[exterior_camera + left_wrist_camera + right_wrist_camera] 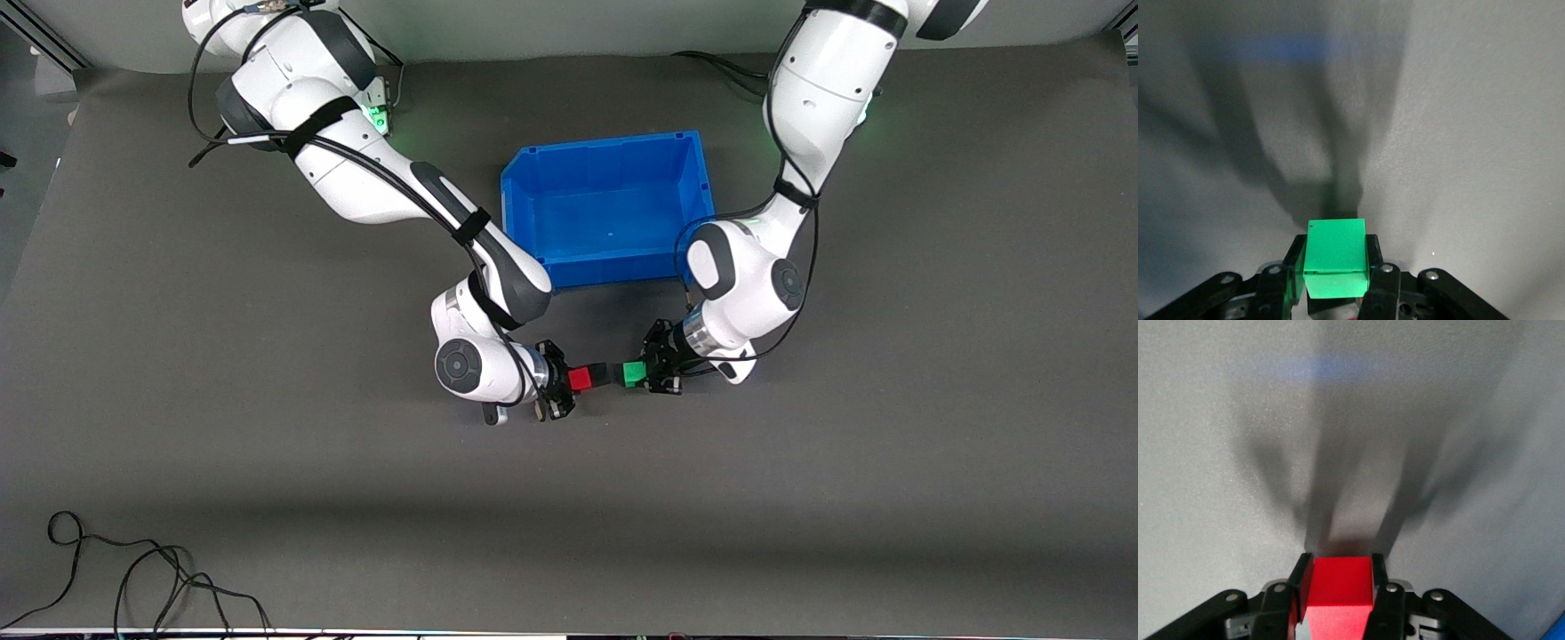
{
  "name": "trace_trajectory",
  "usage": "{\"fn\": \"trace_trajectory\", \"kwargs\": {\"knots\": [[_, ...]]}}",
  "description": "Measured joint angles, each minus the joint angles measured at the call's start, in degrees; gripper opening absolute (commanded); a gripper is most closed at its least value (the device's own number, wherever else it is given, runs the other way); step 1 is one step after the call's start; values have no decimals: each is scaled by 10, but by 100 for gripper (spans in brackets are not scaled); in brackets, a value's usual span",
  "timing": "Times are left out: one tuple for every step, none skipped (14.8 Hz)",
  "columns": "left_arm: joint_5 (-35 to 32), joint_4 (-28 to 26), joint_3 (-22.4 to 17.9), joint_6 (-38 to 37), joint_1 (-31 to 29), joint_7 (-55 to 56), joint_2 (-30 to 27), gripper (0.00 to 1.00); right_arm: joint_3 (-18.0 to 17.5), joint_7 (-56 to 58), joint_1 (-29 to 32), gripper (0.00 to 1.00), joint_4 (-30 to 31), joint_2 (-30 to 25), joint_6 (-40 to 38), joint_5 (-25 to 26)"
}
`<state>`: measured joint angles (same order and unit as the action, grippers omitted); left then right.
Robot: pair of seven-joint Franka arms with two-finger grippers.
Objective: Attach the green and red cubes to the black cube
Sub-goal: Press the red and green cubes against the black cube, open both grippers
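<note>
My right gripper (573, 382) is shut on the red cube (580, 380), which fills the space between its fingers in the right wrist view (1338, 590). My left gripper (642, 374) is shut on the green cube (633, 373), also seen in the left wrist view (1335, 257). The two grippers face each other low over the mat, nearer the front camera than the blue bin. The black cube (607, 374) shows as a small dark block between the red and green cubes and seems to touch only the red one. It is hidden in both wrist views.
The blue bin (613, 267), with nothing in it, stands just farther from the camera than the cubes. A loose black cable (133, 578) lies at the near edge toward the right arm's end. Grey mat (800, 462) surrounds the cubes.
</note>
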<state>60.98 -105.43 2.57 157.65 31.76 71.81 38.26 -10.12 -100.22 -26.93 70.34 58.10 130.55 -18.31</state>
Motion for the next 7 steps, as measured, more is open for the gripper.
{"fn": "trace_trajectory", "kwargs": {"knots": [[0, 6, 0, 2, 3, 7, 5, 16, 0, 0, 0, 9, 0, 0, 0, 0], [0, 12, 0, 3, 5, 15, 8, 17, 0, 0, 0, 9, -1, 0, 0, 0], [0, 16, 0, 3, 7, 21, 10, 20, 0, 0, 0, 10, -1, 0, 0, 0], [0, 20, 0, 3, 10, 25, 11, 25, 0, 0, 0, 10, -1, 0, 0, 0], [0, 22, 0, 3, 13, 28, 11, 35, 0, 0, 0, 10, -1, 0, 0, 0], [0, 22, -1, 4, 16, 31, 11, 60, 1, 0, 0, 11, -1, 0, 0, 0], [0, 22, -1, 4, 17, 32, 11, 100, 2, 0, 1, 19, -1, 0, 0, 0]]}}
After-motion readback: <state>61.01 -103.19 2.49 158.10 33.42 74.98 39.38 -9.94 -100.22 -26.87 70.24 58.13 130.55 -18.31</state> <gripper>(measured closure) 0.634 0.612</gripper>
